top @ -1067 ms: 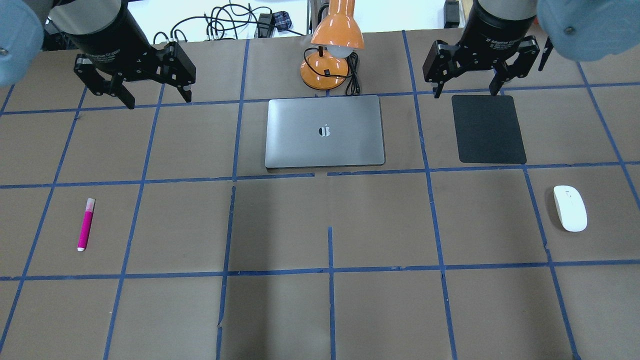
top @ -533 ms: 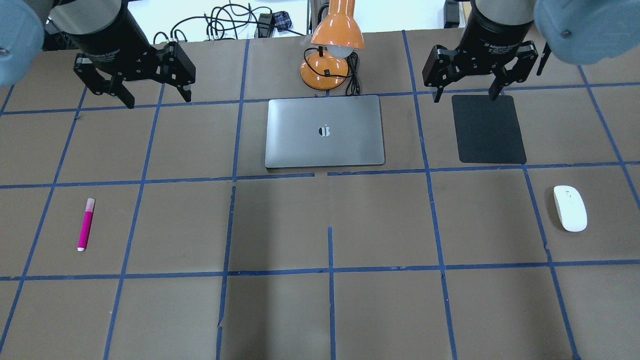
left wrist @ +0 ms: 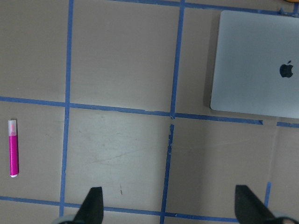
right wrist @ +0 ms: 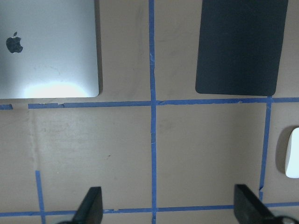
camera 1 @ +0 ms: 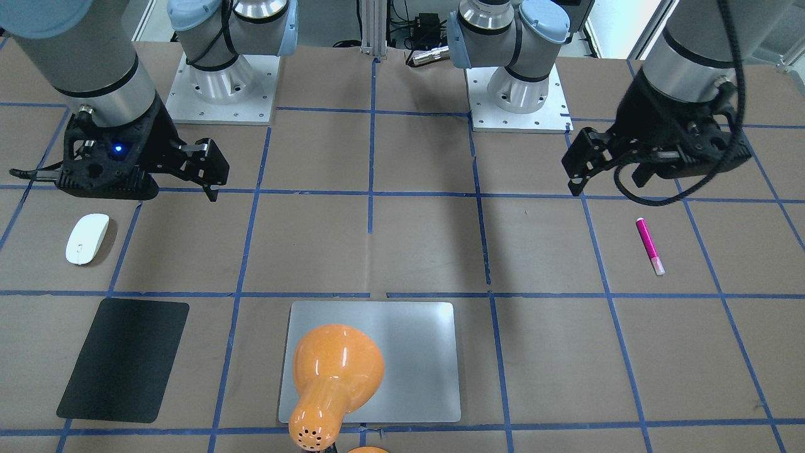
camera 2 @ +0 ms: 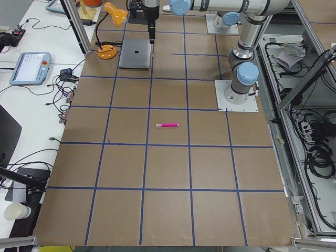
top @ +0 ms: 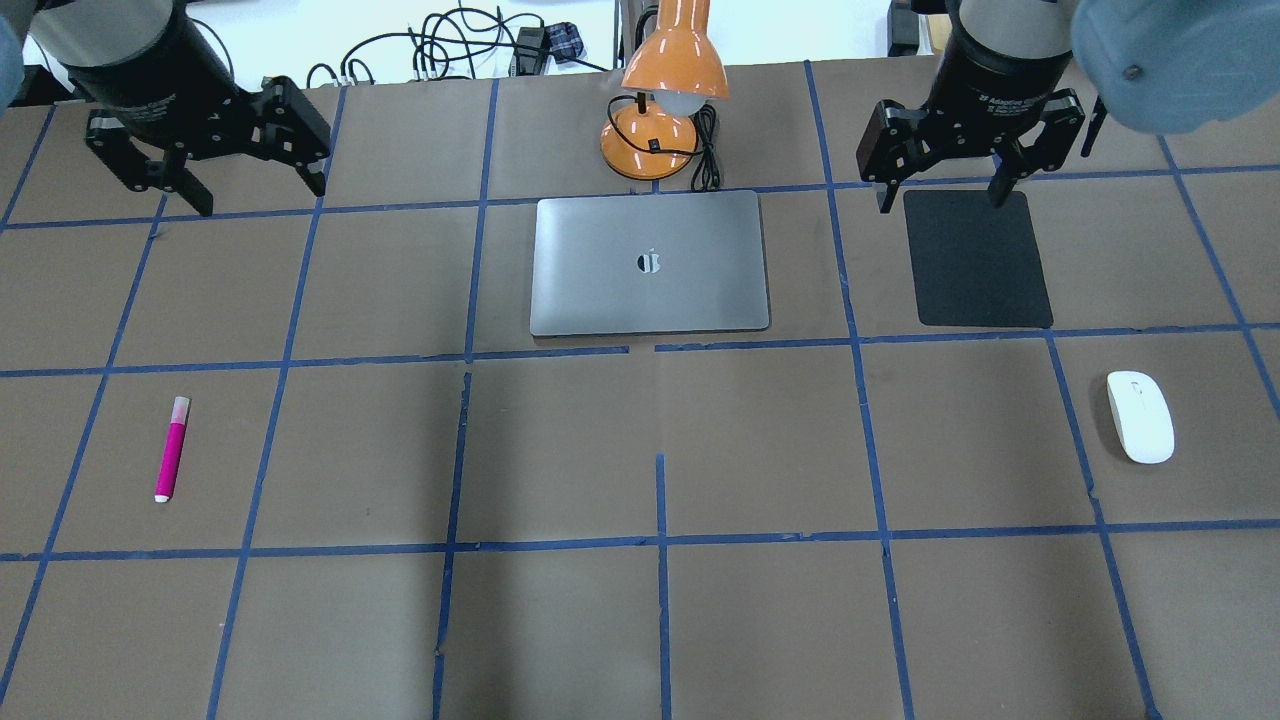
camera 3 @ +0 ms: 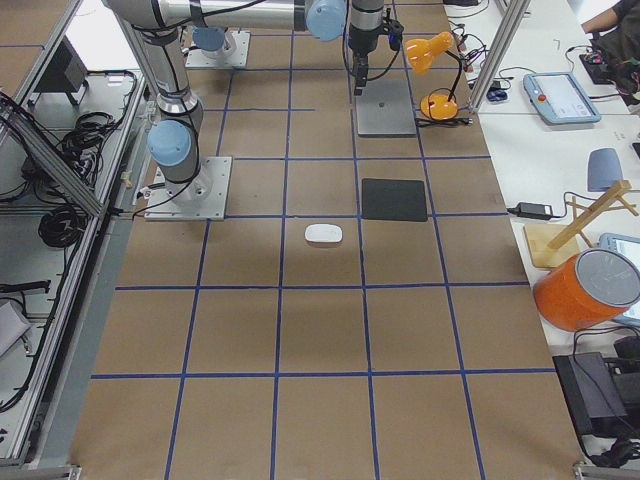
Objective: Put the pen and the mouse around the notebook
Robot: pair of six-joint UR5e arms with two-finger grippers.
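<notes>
The magenta pen (top: 172, 449) lies on the brown table at the left, seen at the left edge of the left wrist view (left wrist: 13, 148). At the right lies the white mouse (top: 1140, 416), cut off by the right edge of the right wrist view (right wrist: 292, 152). Between them, farther back, rests the silver notebook (top: 650, 262), shut and flat. My left gripper (top: 260, 197) hangs open and empty above the table's left, between the pen and the notebook. Open and empty too, my right gripper (top: 941, 200) hovers over the bare table between the notebook and the mouse.
An orange desk lamp (top: 665, 100) with its cord stands just behind the notebook, its shade over the notebook's far edge. A black mat (top: 978, 258) lies right of the notebook, behind the mouse. Cables (top: 450, 45) lie past the table's far edge. Blue tape lines grid the table.
My left gripper has moved left and a little farther back, staying open. My right gripper has shifted slightly to the right. Pen, mouse and notebook have not moved.
</notes>
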